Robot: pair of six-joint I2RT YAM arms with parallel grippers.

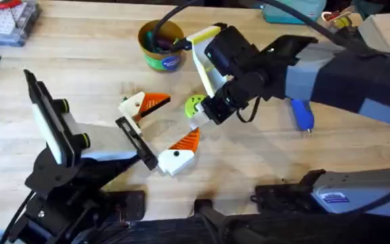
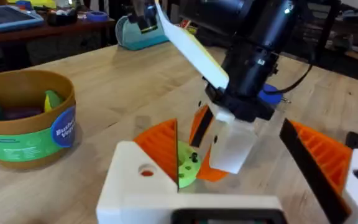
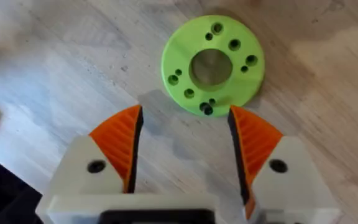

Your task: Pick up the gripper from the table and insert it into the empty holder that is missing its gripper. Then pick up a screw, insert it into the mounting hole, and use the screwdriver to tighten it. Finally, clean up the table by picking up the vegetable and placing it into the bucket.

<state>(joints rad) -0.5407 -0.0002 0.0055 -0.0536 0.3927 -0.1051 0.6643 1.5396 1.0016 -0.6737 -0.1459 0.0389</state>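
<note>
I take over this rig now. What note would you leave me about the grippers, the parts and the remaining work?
Left gripper: open, holding nothing, beside the green disc.
Right gripper: open, low over the table, disc just beyond its fingertips.
Screwdriver: lying on the table, untouched.
Bucket: upright, some items inside.
Done: loose finger inserted in its holder on the left gripper.
To do: probably grasp the screw in the disc, then insertion, tightening, cleanup.

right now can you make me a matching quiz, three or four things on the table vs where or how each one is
Things:
1. green disc
2. bucket
3. screwdriver
4. right gripper

States:
a. lying on the table beside the right forearm
b. fingers open, just above the disc
c. flat on the wood, ringed with holes
d. upright at the far side, toys inside

Pairs: 1-c, 2-d, 3-a, 4-b
</note>
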